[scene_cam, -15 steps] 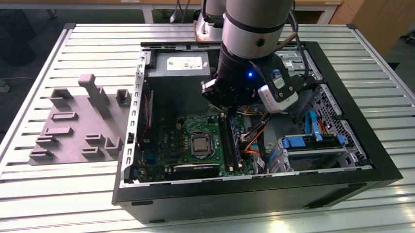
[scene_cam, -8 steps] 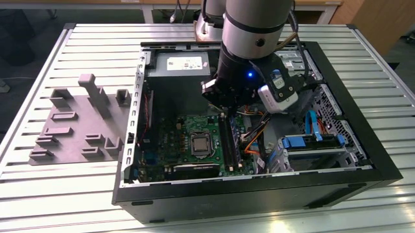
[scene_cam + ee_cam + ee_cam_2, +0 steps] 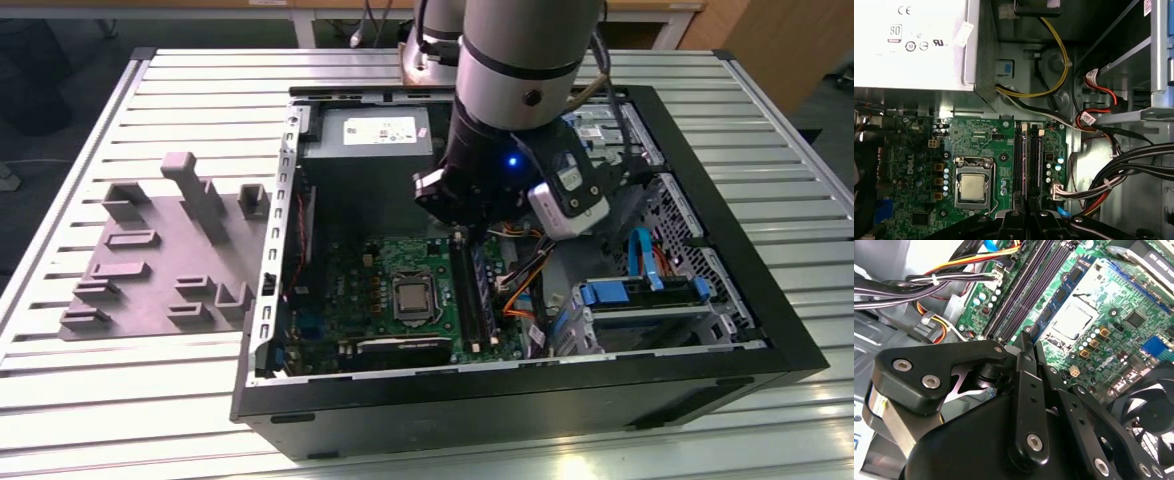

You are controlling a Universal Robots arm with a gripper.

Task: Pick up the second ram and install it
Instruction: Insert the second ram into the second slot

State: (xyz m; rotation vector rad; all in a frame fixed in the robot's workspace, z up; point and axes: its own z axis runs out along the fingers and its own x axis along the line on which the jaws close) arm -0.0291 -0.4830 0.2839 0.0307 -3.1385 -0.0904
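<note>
Hand [image 3: 463, 232] low inside open PC case [image 3: 747, 330], over motherboard RAM slots [image 3: 1026, 165]; grip state can't tell; second ram unclear.

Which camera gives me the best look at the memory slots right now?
The first wrist view: the memory slots run lengthwise, beside the processor. The second wrist view shows them slanting past the gripper linkage. The exterior view shows them below the arm.

The exterior view looks down at a slant from some way off, taking in my arm [image 3: 514, 90], the open computer case [image 3: 747, 340] and the worktop [image 3: 134, 400]. My first wrist view faces straight down on the motherboard [image 3: 979, 140] — close. The second wrist view sits closer still, tilted past my gripper [image 3: 1026, 340] — all three share that board.
</note>
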